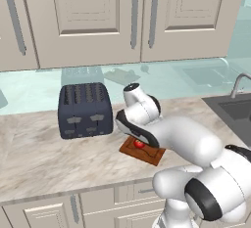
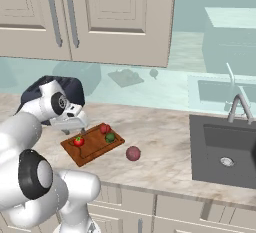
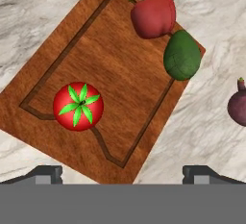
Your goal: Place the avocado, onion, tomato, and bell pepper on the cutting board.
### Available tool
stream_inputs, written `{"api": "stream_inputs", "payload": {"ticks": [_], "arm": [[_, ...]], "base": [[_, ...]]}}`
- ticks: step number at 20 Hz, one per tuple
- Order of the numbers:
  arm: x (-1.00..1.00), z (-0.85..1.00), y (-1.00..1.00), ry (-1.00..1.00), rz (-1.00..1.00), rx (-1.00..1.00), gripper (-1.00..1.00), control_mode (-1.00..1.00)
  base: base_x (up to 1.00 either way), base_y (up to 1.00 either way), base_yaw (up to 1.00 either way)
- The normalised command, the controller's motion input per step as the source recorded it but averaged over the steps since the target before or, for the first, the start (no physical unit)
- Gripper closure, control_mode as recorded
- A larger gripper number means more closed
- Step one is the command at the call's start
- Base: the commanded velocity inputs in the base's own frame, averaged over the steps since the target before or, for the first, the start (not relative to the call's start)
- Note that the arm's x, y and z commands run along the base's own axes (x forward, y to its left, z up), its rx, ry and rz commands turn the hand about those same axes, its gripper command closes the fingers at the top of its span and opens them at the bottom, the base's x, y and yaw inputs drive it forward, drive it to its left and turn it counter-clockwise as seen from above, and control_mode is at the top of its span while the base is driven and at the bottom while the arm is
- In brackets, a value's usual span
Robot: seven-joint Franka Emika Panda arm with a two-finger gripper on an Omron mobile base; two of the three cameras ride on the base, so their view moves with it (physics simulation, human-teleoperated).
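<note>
The cutting board lies flat on the marble counter, set at a slant to the counter's front edge. Three items rest on it. The tomato sits inside the groove toward the board's 8 o'clock in the hand view, its green star facing the camera. The bell pepper sits at the board's 1 o'clock corner, over the groove line. The avocado is just beside the pepper at 2 o'clock and rests within the board's edge; whether the two touch cannot be judged.

The onion is off the board, on bare counter at 3 o'clock in the hand view, cut off by the frame edge. The right base view shows it whole — a mauve ball apart from the board's near corner.

The tool hangs above the board, looking straight down. Its two fingertips stand far apart at the bottom of the hand view — spread wide, nothing between them.

In the left base view the arm covers much of the board; the tomato is a small red spot there. A dark toaster stands at the board's 10 o'clock. The sink lies at 3 o'clock, partly out of frame.
</note>
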Motion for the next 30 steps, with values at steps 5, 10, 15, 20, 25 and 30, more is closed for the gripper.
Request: {"api": "stream_inputs", "payload": {"ticks": [5,10,15,20,25,30], "arm": [[0.0,0.03,-0.28,0.0,-0.02,0.0,-1.0,-1.0],[0.0,0.0,-0.32,0.0,-0.08,-0.02,-1.0,-1.0],[0.0,0.0,-0.32,0.02,-0.08,-0.01,-1.0,-1.0],[0.0,0.0,-0.35,0.02,-0.09,0.0,-1.0,-1.0],[0.0,0.0,-0.33,0.03,-0.08,0.0,-1.0,-1.0],[0.0,0.0,-0.34,0.02,-0.07,0.0,-1.0,-1.0]], "base": [[0.0,0.0,0.0],[0.0,0.0,0.0],[0.0,0.0,0.0],[0.0,0.0,0.0],[0.0,0.0,0.0],[0.0,0.0,0.0]]}}
